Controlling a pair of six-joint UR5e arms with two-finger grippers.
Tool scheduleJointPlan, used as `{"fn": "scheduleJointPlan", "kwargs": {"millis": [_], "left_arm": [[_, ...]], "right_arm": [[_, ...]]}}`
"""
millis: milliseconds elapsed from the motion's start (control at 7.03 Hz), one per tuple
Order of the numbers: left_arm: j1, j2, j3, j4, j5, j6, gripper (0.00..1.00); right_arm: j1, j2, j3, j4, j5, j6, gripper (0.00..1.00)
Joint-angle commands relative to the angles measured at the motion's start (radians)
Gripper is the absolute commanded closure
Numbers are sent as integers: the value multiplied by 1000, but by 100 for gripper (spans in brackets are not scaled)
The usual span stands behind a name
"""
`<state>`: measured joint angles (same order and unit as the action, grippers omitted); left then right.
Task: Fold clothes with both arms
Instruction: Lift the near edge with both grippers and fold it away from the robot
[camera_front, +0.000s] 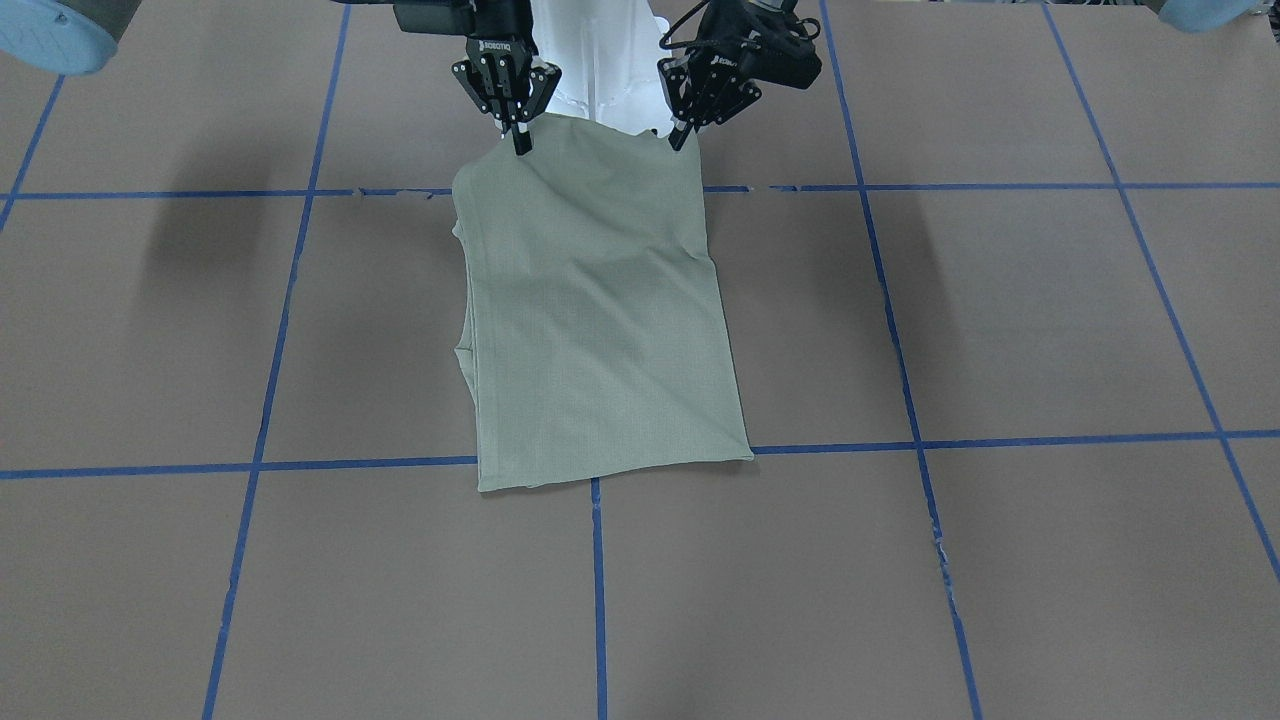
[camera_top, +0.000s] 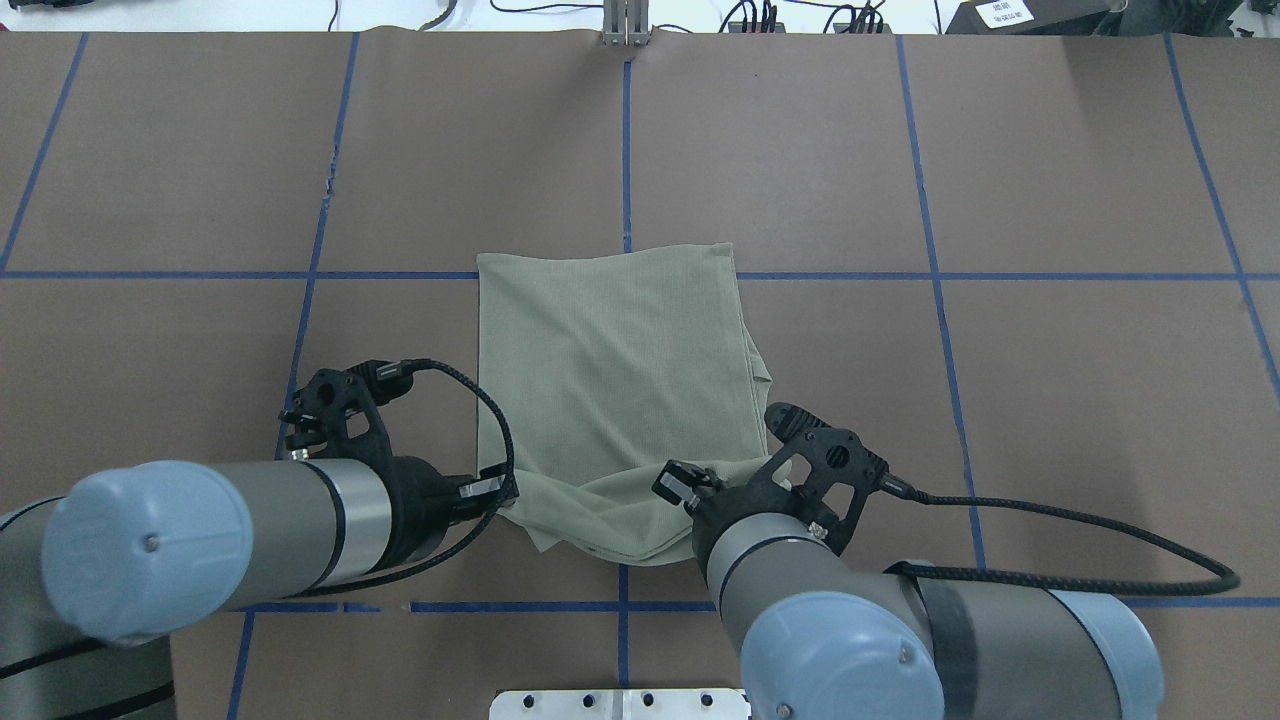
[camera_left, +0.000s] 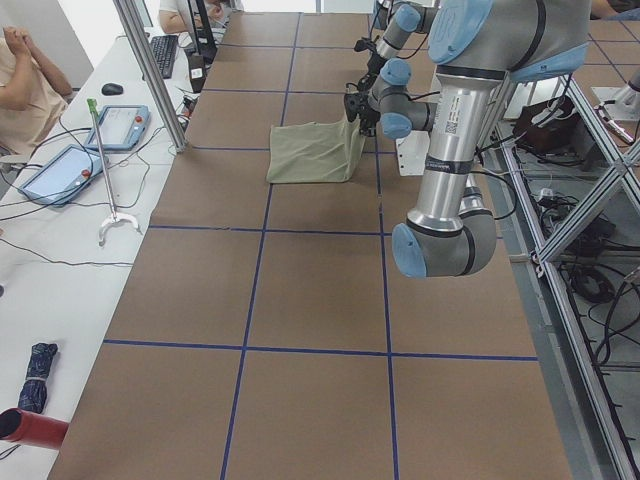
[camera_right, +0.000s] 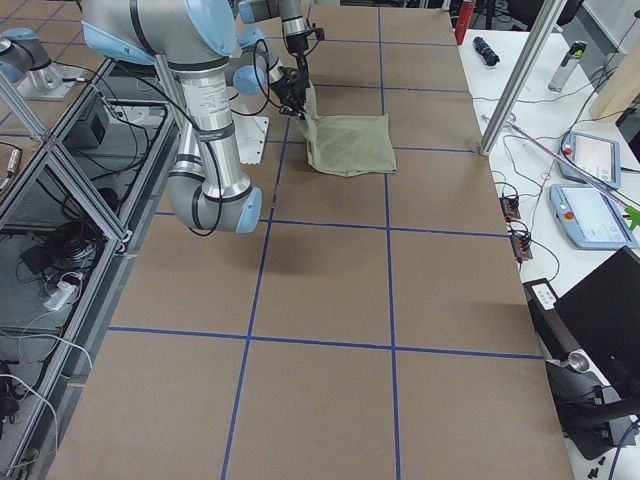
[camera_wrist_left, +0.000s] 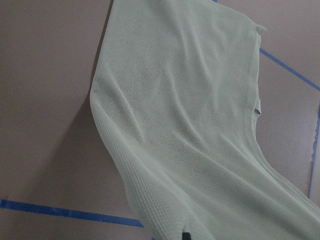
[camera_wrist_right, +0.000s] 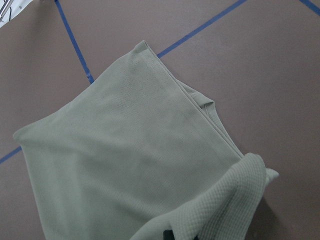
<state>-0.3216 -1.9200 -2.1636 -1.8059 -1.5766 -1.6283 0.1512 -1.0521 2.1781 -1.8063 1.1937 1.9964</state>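
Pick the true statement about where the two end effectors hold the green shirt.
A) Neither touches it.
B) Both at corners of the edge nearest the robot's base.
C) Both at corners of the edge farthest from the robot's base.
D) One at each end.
B: the right end effector and left end effector each pinch a corner of the shirt beside the base, while its far edge rests on the table.

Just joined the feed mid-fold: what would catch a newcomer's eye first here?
The sage-green shirt stands out first, folded into a narrow rectangle at the middle of the brown table marked with a blue tape grid. Next, the right gripper and left gripper each pinch a corner of the shirt's robot-side edge. They hold that edge up off the table while the far end lies flat.
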Motion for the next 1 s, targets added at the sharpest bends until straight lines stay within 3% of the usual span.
{"fn": "scheduleJointPlan", "kwargs": {"millis": [0,142,427,711,854], "left_arm": [[-150,-72,173,-15,-5,138,100],[-193,-105,258,-39,-3,162,100],[-249,-177,469,-165,-3,204,100],[-290,-214,580,-227,-3,243,100],[-298,-217,587,-227,-3,248,100]], "right_arm": [[152,38,-204,178,73,-83,100],[215,138,-371,229,122,-102,100],[273,204,-545,310,148,-139,100],[323,225,-604,354,190,-184,100],[338,237,-633,354,201,-189,100]]}}
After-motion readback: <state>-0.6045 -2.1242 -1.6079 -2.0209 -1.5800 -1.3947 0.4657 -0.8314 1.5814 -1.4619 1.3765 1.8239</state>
